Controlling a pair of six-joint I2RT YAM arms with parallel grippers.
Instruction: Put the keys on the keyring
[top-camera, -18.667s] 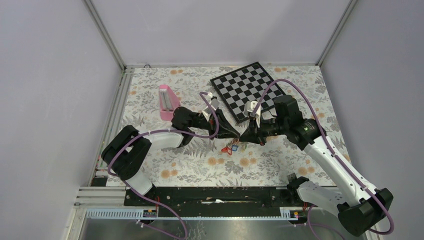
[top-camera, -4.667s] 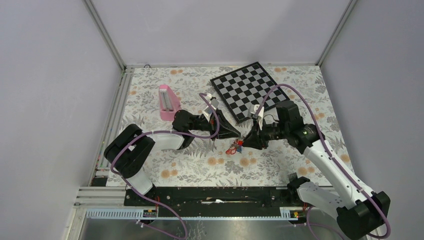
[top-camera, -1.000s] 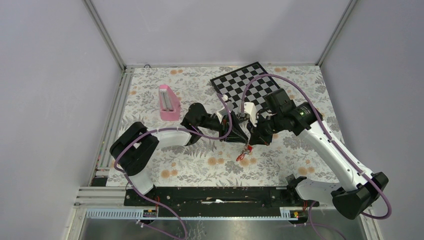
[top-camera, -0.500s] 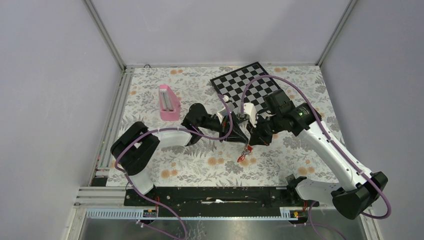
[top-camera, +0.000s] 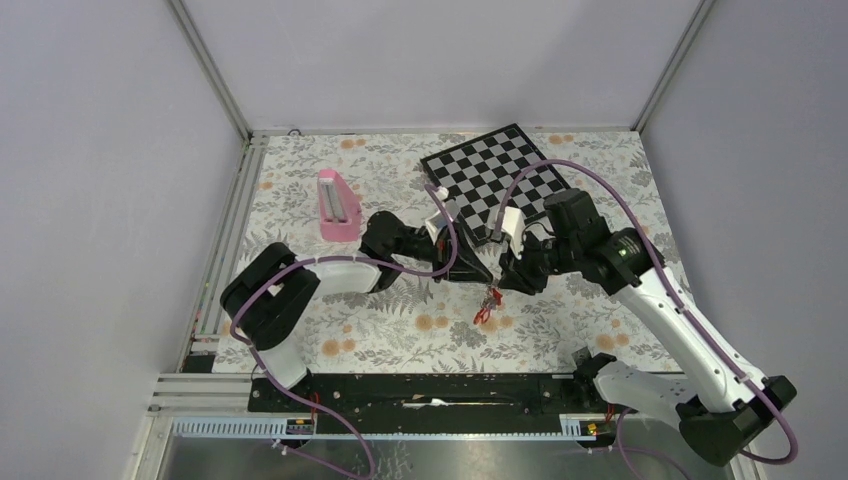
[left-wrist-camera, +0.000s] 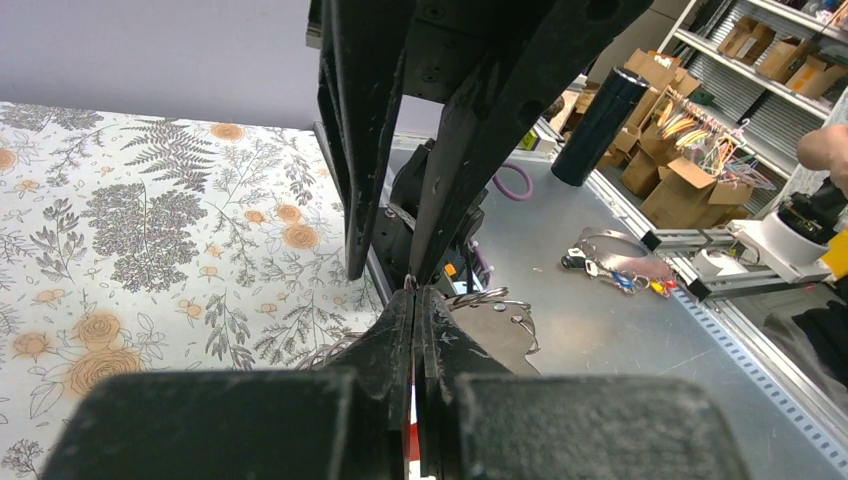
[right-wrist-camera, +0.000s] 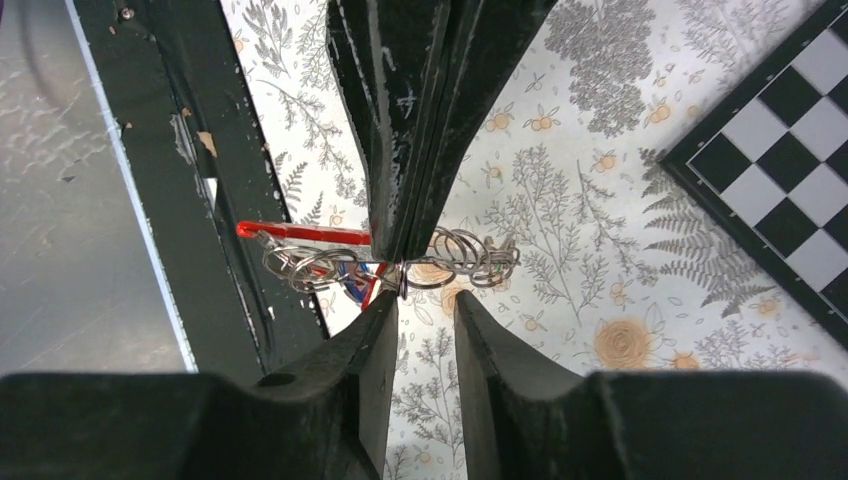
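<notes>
Over the middle of the table (top-camera: 380, 335), you are working the threading step. The left gripper (top-camera: 478, 272) is reaching in from 9 o'clock and the right gripper (top-camera: 510, 280) from 3 o'clock, with their tips almost meeting.

Your left jaws are pressing tight together on the keyring (right-wrist-camera: 300, 232). In the right wrist view its red side is sticking out level toward 9 o'clock, and wire rings are bunching around the pinch. Which wire exactly is being pinched I cannot tell. The keys (top-camera: 486, 308) are dangling at 6 o'clock of the two tips; whether they are touching the table I cannot tell.

Your right jaws are standing apart, gripping nothing, just under the pinch point.

Next, I judge, you are needing a fresh right-hand hold on a single ring or key tag, taken squarely, with the left holding the loop steady. A loose close is risking a grab of several rings at once.
</notes>
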